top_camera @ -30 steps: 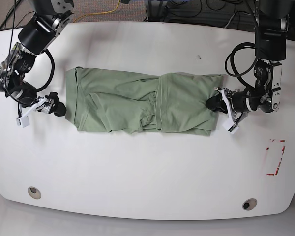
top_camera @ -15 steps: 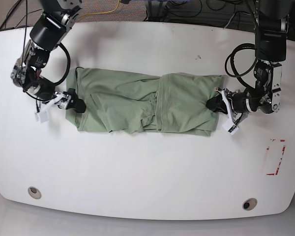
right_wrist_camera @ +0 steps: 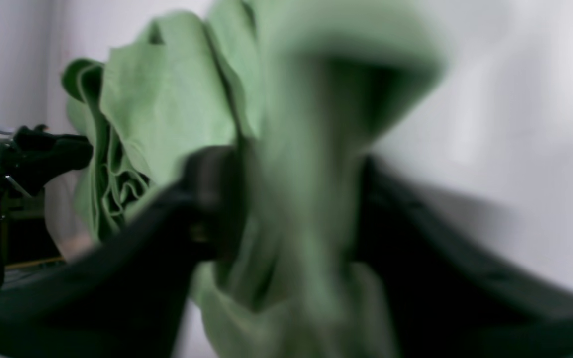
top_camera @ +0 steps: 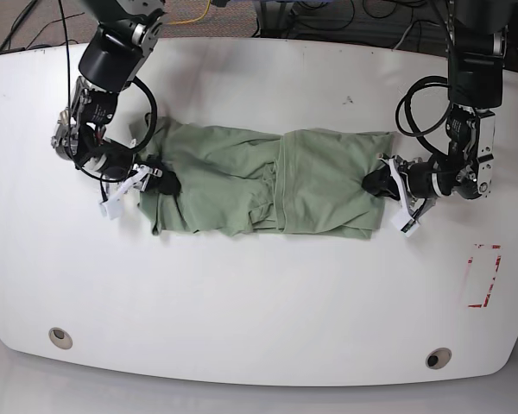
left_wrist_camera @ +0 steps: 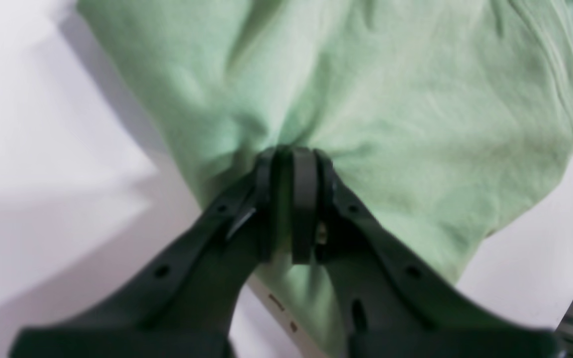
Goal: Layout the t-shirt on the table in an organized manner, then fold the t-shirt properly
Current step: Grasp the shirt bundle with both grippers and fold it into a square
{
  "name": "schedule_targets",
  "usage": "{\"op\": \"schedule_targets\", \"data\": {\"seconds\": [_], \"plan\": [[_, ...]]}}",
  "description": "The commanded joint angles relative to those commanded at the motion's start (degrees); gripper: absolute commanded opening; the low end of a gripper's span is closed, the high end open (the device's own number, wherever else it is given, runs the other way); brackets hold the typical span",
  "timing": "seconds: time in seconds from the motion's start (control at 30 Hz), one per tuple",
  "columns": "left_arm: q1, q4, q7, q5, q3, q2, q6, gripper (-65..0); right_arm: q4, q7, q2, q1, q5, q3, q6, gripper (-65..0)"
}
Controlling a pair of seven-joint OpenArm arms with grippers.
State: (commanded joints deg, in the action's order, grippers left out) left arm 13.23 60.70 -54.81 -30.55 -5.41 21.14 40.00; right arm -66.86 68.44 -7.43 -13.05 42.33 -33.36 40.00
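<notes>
The t-shirt [top_camera: 268, 183] lies on the white tabletop [top_camera: 259, 302], a little above its middle in the base view. It makes a long band of pale green fabric with many wrinkles, and a seam or fold line runs across it near the middle. In this view the left end of the t-shirt is pushed inward and bunched, while the right end lies flatter and has a straighter edge.

At the right end of the t-shirt, the left end effector [left_wrist_camera: 291, 164] has its two dark fingers pressed together on the edge of the fabric. In the left wrist view the cloth gathers into small folds just where the fingertips [left_wrist_camera: 304, 199] meet, so it is pinching the t-shirt [left_wrist_camera: 366, 99].

At the left end of the t-shirt, the right end effector [right_wrist_camera: 291, 209] has green fabric between its fingers. The right wrist view is blurred, but it shows a thick fold of the t-shirt [right_wrist_camera: 167, 99] standing in the gap, with a dark finger [right_wrist_camera: 212, 199] on each side. The fingers seem a little apart, with the cloth filling the space.

Beyond the right end of the t-shirt, lower on the tabletop, there is a red tape rectangle [top_camera: 484, 276]. Below the t-shirt, near the front edge, there are two round grey grommet holes [top_camera: 60, 336], one toward each corner.
</notes>
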Motion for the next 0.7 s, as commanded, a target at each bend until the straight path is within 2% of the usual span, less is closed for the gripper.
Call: {"op": "schedule_targets", "data": {"seconds": [0.23,0.5,0.53,0.6,0.7], "plan": [[0.53,-0.09,0.00,0.09,-2.29,-2.99,0.00,-60.7,-8.53,0.09,-1.05,1.49,0.00,1.93,0.00,-62.1],[2.90,-0.18,0.09,0.18,-9.05,-6.07,0.00,-60.7,-26.46,0.35,-1.32,6.42,0.09,5.80,0.00,-62.3],[3.08,-0.18,0.09,0.53,-9.76,-6.24,0.00,-60.7,-28.48,0.35,-1.85,6.95,0.09,6.59,0.00,-62.3],[3.78,-0.18,0.09,1.76,-10.90,-8.88,0.00,-60.7,-32.18,0.35,-2.90,8.09,0.09,8.53,0.00,-62.3],[3.78,-0.18,-0.09,5.01,-10.90,-10.99,0.00,-60.7,-35.52,0.35,-2.90,8.44,0.09,11.08,0.00,-62.3]]}}
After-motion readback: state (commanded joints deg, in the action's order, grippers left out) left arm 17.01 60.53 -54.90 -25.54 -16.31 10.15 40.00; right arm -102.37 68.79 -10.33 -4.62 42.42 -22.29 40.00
